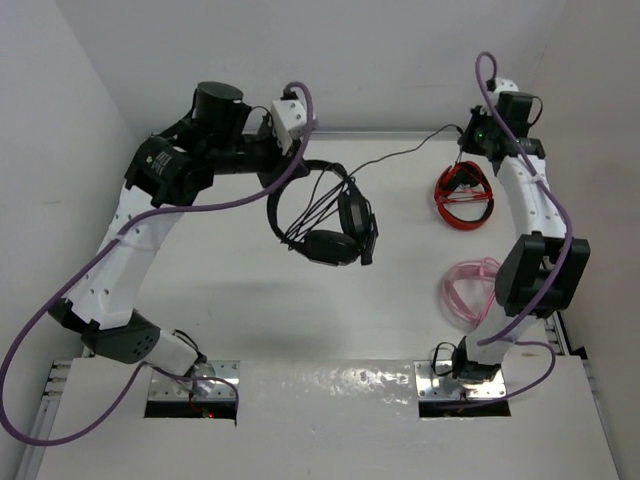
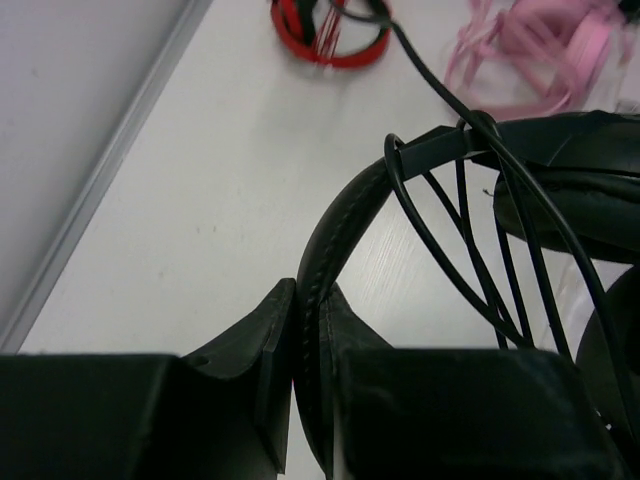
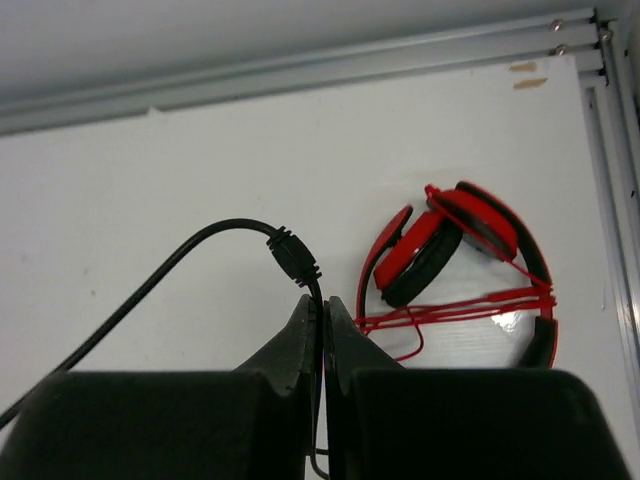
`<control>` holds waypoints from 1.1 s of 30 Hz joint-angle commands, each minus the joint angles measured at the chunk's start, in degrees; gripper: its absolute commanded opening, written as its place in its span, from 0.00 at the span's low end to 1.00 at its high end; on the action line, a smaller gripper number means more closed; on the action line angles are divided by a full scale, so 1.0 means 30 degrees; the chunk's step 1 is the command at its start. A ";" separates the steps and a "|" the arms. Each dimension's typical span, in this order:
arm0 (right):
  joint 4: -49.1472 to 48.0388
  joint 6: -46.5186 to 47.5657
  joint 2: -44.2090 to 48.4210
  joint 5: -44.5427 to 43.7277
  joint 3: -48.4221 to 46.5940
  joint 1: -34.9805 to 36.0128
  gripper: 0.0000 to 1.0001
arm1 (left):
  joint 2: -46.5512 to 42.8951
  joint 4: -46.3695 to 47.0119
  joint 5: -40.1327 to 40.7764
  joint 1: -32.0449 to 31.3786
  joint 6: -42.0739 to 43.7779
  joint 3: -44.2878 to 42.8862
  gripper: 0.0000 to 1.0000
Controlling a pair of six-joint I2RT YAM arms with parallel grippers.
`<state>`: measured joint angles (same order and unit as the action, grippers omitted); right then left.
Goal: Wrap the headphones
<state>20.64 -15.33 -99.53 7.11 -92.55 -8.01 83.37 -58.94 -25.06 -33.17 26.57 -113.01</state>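
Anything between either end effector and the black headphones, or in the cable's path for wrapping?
Nothing visible. The left end effector grips the headphones by the band. The right end effector pinches the cable, which runs free across to them. The red headphones and pink headphones lie to the right, off that line.

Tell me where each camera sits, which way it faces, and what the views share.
Top external: fixed above and behind the bases, looking down on the table; left arm and right arm both show.
Left wrist: on the left arm, looking past the left gripper, shut on the headband of the black headphones, across the table.
Right wrist: looking past the right gripper, shut on the cable, toward the far rail.
Shared: red headphones in all three; pink headphones in top and left wrist.
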 commanded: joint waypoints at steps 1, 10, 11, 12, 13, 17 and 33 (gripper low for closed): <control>-0.1227 0.1878 0.0686 -0.0728 0.0990 0.1751 0.00 | 0.0771 0.0161 -0.2659 0.0303 -0.3336 -0.3214 0.00; -0.6667 0.1072 0.2381 0.0732 0.9630 0.9169 0.00 | 0.2852 0.8331 -0.4952 0.7511 -1.4881 -0.6565 0.00; -0.8097 0.0720 0.2674 0.0763 1.0423 0.9754 0.00 | 0.2998 0.8917 -0.3962 0.8990 -1.5645 -0.6887 0.00; -0.8605 0.0513 0.3170 0.0792 1.1156 1.0978 0.00 | 0.3348 0.9358 -0.3111 0.9643 -1.6291 -0.7064 0.00; -0.8929 0.0424 0.3378 0.0851 1.2237 1.1686 0.00 | 0.3525 0.9362 -0.2174 1.0172 -1.6645 -0.7298 0.00; -1.0191 0.0013 0.4200 0.0645 1.3741 1.5085 0.00 | 0.4492 0.8981 0.4439 1.1143 -1.5422 -0.7798 0.00; -0.2811 0.4143 0.5518 0.2113 0.6305 2.2533 0.00 | 0.7602 1.7645 1.6819 1.1467 -0.0199 0.1039 0.00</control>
<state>4.95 -4.38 -85.95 10.72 -69.28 58.28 107.83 -24.93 15.35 0.73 13.91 -113.71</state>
